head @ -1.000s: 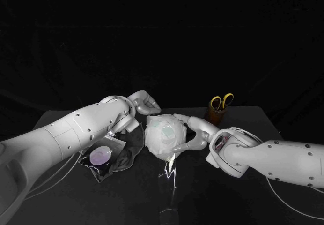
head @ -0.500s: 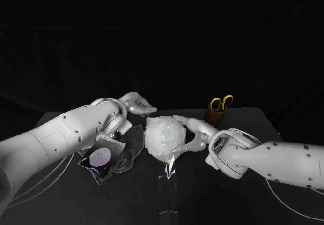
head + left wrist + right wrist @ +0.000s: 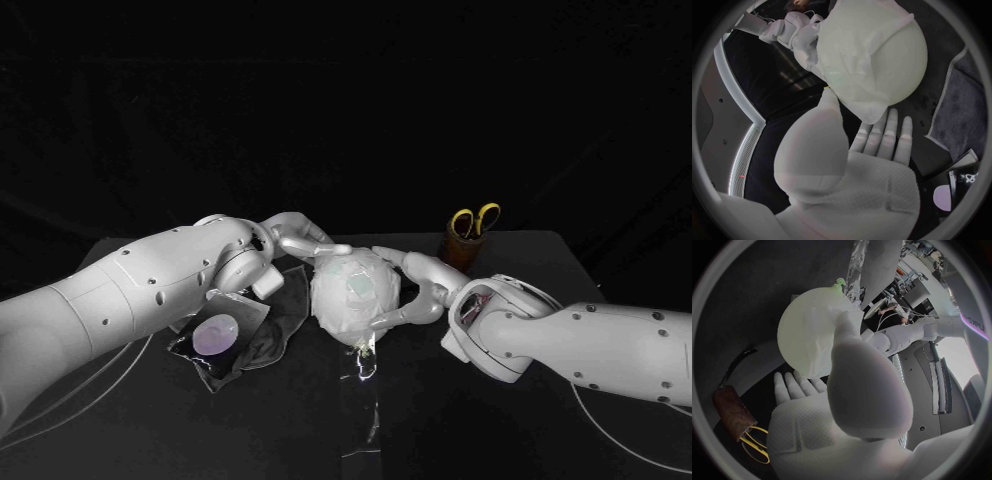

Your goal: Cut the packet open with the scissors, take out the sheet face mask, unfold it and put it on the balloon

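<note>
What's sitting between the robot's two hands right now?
The balloon, with the face mask draped over it. The head view shows it: the right hand cups one side, and the left hand reaches the other.

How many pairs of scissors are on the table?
1: yellow-handled scissors standing in the brown holder at the table's far edge, beyond the right hand. Others may be hidden.
</note>
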